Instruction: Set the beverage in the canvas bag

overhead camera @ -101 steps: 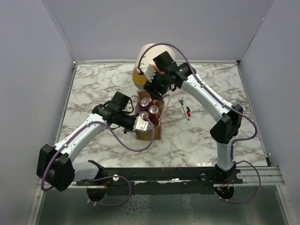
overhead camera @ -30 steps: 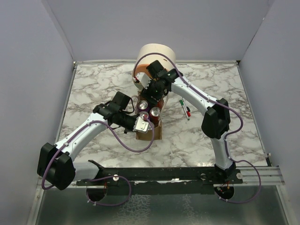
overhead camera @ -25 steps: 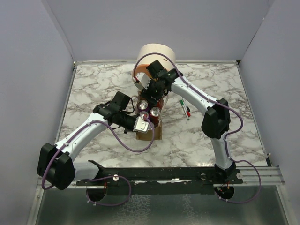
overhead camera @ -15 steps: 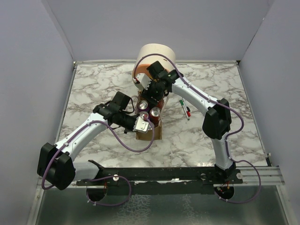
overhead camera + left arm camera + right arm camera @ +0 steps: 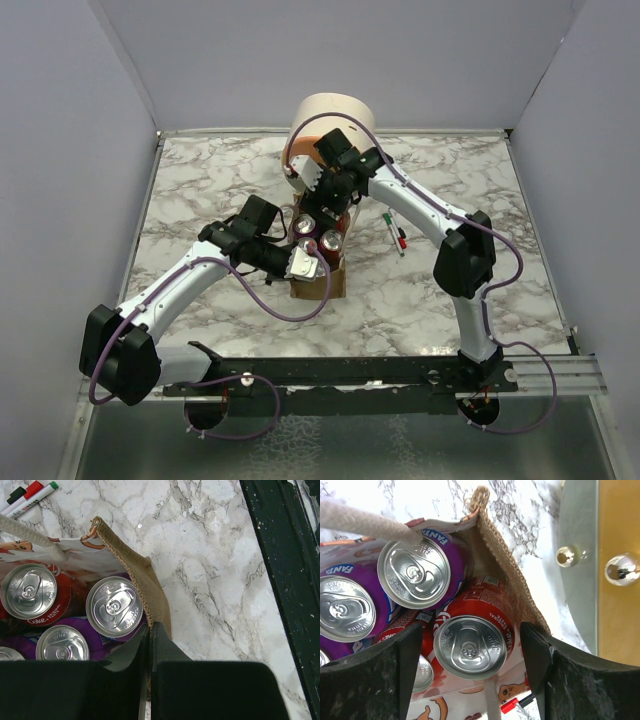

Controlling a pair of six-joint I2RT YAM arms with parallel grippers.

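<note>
The tan canvas bag stands at the table's middle with several cans upright in it. My left gripper is shut on the bag's burlap rim at its near end. In the left wrist view a red Coke can and purple cans stand inside. My right gripper is open over the bag's far end. In the right wrist view its fingers stand apart on either side of a red Coke can that sits in the bag beside purple Fanta cans.
The large cream cylinder with a yellow drawer front and metal knobs stands just behind the bag. Marker pens lie on the marble to the bag's right. Cream cord handles cross the bag's opening.
Since 3.4 s ago my right gripper has come down lower over the bag's far end. In the last second it has barely moved. The left arm has stayed still.
</note>
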